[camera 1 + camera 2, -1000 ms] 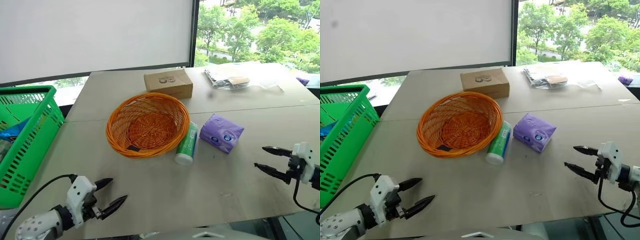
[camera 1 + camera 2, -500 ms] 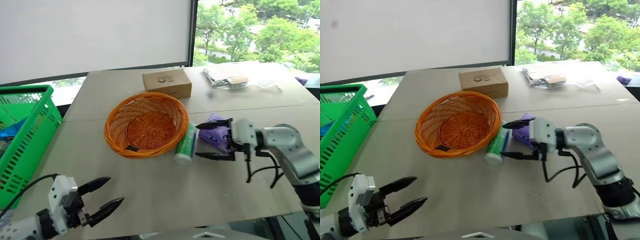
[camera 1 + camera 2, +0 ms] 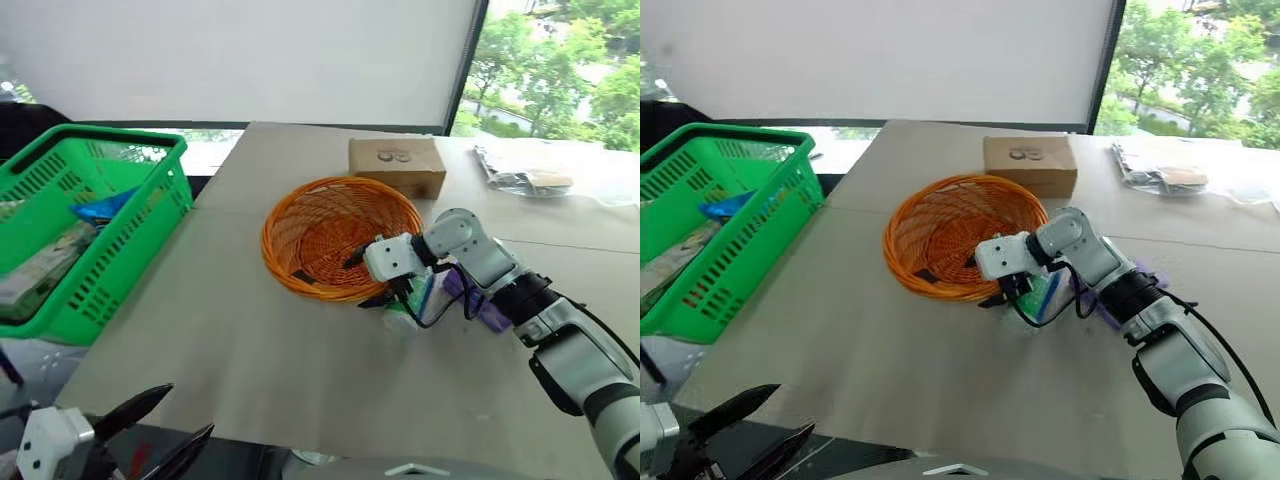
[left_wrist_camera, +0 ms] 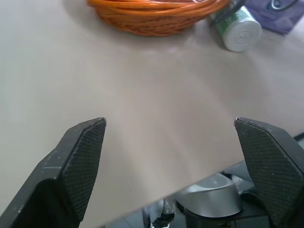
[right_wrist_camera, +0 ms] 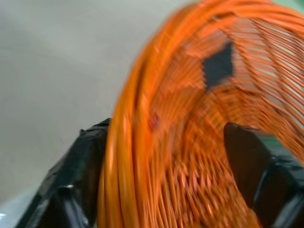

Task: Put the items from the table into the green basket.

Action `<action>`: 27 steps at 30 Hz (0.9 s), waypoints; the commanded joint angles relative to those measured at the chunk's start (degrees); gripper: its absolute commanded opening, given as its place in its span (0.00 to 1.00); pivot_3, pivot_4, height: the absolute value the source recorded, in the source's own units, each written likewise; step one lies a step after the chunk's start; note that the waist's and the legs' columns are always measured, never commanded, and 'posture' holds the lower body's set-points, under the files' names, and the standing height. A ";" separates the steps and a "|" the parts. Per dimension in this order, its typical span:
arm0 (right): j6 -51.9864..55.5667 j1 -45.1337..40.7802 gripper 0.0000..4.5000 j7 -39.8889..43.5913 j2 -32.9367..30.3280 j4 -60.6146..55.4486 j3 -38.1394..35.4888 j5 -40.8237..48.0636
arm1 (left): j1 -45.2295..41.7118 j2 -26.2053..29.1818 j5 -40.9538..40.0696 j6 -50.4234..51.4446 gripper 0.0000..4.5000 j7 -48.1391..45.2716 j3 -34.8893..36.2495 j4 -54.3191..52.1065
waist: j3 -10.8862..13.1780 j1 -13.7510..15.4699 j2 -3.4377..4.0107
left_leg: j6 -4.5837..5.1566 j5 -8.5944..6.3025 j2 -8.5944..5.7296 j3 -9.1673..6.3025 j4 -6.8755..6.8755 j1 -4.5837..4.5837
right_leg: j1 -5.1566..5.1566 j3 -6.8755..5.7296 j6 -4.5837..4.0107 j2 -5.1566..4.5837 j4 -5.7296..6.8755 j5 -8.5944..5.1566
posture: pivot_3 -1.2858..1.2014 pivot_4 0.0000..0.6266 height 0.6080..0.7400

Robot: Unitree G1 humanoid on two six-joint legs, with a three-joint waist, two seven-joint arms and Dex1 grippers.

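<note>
The green basket (image 3: 90, 230) stands off the table's (image 3: 220, 330) left edge with several goods inside. A green-and-white bottle (image 3: 403, 318) lies against the near right side of a round orange wicker basket (image 3: 335, 235). A purple pack (image 3: 488, 312) shows partly behind my right arm. My right gripper (image 3: 362, 282) reaches over the bottle, open, and its black fingers (image 5: 88, 156) straddle the wicker rim (image 5: 128, 142). My left gripper (image 3: 182, 415) hangs low at the table's near edge, open and empty. In the left wrist view the bottle's white cap (image 4: 242, 34) lies far ahead of it.
A brown cardboard box (image 3: 397, 165) sits behind the wicker basket. Clear plastic bags (image 3: 525, 180) lie at the back right. Bare tabletop stretches between the wicker basket and the green basket.
The camera has swung left. My right gripper moved left, past the purple pack and over the bottle, onto the wicker basket's rim. My left gripper drew back toward the table's near edge.
</note>
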 commanded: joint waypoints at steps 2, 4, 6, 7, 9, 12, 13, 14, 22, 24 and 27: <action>0.96 0.18 0.38 0.30 0.13 -2.73 -1.46 0.33 | -0.61 0.02 0.46 -1.44 1.00 0.54 -0.84 -1.53 | 0.03 2.28 0.05 | -0.01 0.00 0.05 -0.06 0.01 0.02 | 0.01 -0.10 0.02 0.06 0.03 -0.01 | 0.73 0.00 1.00; 1.28 0.30 0.21 -0.09 0.10 -3.25 -2.18 0.47 | -1.91 0.80 -0.05 -1.02 1.00 0.94 -1.12 -1.35 | 0.06 3.45 0.18 | -0.04 -0.01 0.06 -0.05 0.09 0.05 | 0.01 -0.16 0.02 0.06 0.08 -0.01 | 0.72 0.00 1.00; 1.62 0.64 0.12 -0.71 0.32 -3.94 -3.25 0.84 | -3.30 1.72 -0.71 -0.36 1.00 1.37 -1.13 -1.00 | 0.04 4.00 0.19 | -0.22 -0.11 0.07 -0.09 0.11 0.08 | 0.02 -0.49 0.02 0.07 0.11 -0.02 | 0.72 0.00 1.00; 1.77 0.84 0.12 -0.89 0.39 -4.40 -3.73 1.17 | -3.88 2.17 -1.00 -0.10 1.00 1.47 -1.12 -0.77 | 0.04 4.27 0.19 | -0.20 -0.10 0.09 -0.10 0.11 0.07 | 0.02 -0.55 0.02 0.09 0.12 -0.01 | 0.72 0.00 1.00; 1.57 1.17 0.12 -1.65 0.41 -5.73 -4.79 1.94 | -5.20 3.31 -1.57 0.45 1.00 1.51 -0.84 0.03 | 0.03 4.57 0.17 | -0.16 -0.07 0.11 -0.09 0.12 0.05 | 0.03 -0.58 0.04 0.08 0.12 0.00 | 0.71 0.00 1.00; 1.18 1.38 0.12 -4.42 1.17 -7.90 -7.58 3.60 | -7.15 5.12 -2.47 1.23 1.00 1.22 -0.06 1.45 | 0.09 4.85 0.27 | -0.16 -0.07 0.08 -0.08 0.16 -0.04 | 0.00 -0.59 0.16 0.05 0.11 0.07 | 0.70 0.00 1.00; 0.11 1.43 0.12 -4.83 1.38 -8.65 -8.79 4.74 | -7.87 5.68 -2.98 1.56 1.00 1.21 0.15 1.75 | 0.09 4.87 0.27 | -0.19 -0.09 0.08 -0.09 0.16 -0.05 | -0.01 -0.60 0.17 0.05 0.11 0.08 | 0.70 0.00 1.00; -1.59 1.47 0.12 -5.54 1.81 -9.52 -10.53 6.46 | -8.73 6.28 -3.62 1.94 1.00 1.26 0.34 2.01 | 0.10 4.94 0.27 | -0.21 -0.10 0.08 -0.11 0.16 -0.09 | -0.03 -0.62 0.17 0.05 0.10 0.08 | 0.69 0.00 1.00; -12.73 3.37 0.12 -22.08 1.72 -12.43 -22.04 3.76 | -16.63 10.27 -4.69 5.02 1.00 1.87 -2.16 4.64 | 0.07 4.51 0.23 | -0.31 -0.16 0.08 -0.21 0.71 -0.90 | -0.60 -0.78 -0.01 0.08 0.22 0.27 | 0.66 0.00 1.00; -12.21 3.90 0.12 -27.79 -0.74 -10.82 -23.71 -1.17 | -19.10 11.15 -4.97 5.96 1.00 2.22 -3.05 4.81 | 0.05 4.24 0.20 | -0.31 -0.16 0.04 -0.18 0.82 -0.90 | -0.56 -0.75 -0.04 0.04 0.27 0.25 | 0.64 0.00 1.00; -10.47 4.40 0.12 -37.61 -6.36 -7.06 -27.04 -9.04 | -23.67 12.74 -5.61 7.64 1.00 3.17 -4.99 4.58 | 0.02 3.87 0.16 | -0.31 -0.16 -0.01 -0.10 0.93 -0.85 | -0.54 -0.72 -0.12 0.01 0.35 0.12 | 0.63 0.00 1.00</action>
